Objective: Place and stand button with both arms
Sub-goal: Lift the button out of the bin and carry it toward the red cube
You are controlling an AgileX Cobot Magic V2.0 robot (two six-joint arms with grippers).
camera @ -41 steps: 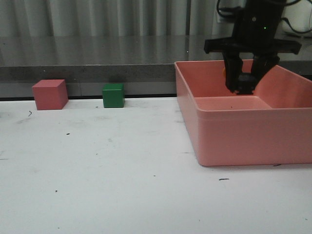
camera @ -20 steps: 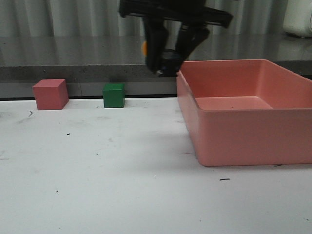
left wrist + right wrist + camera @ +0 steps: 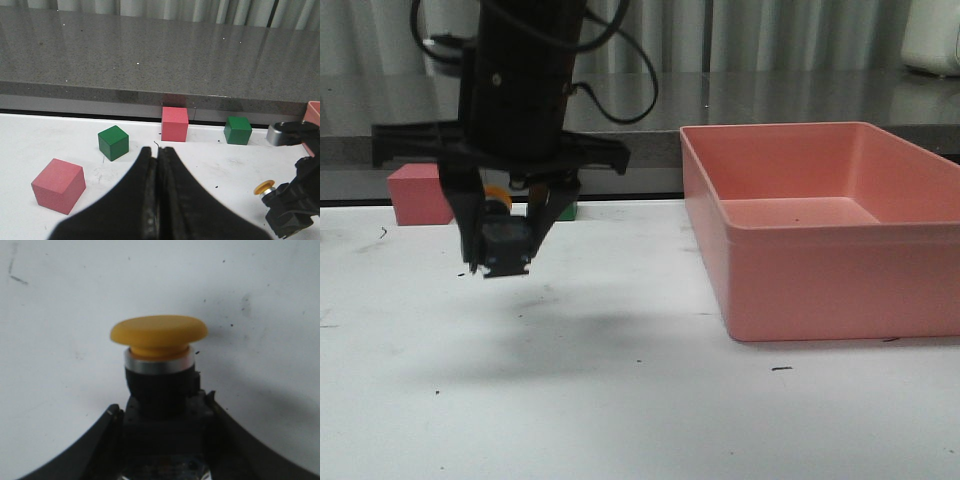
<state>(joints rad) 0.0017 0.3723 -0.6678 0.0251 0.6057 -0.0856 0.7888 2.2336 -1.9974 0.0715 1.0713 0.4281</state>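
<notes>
My right gripper (image 3: 503, 262) hangs above the left part of the white table, shut on the button (image 3: 503, 240). The button's boxy dark base sits between the fingers and its yellow cap (image 3: 159, 335) shows above the base, clear of the table. In the left wrist view the same button (image 3: 264, 187) and right gripper (image 3: 292, 215) show at the edge. My left gripper (image 3: 159, 150) is shut with nothing in it, well above the table and some way from the button. It is out of the front view.
A large pink bin (image 3: 820, 280) stands on the right of the table. A pinkish-red cube (image 3: 415, 195) and a green cube (image 3: 567, 210) sit by the back edge, behind the right arm. Nearer my left gripper lie another green cube (image 3: 113, 142) and pink cube (image 3: 58, 182).
My right arm has carried the button out of the pink bin, leftward across the table and down to just above its left part.
</notes>
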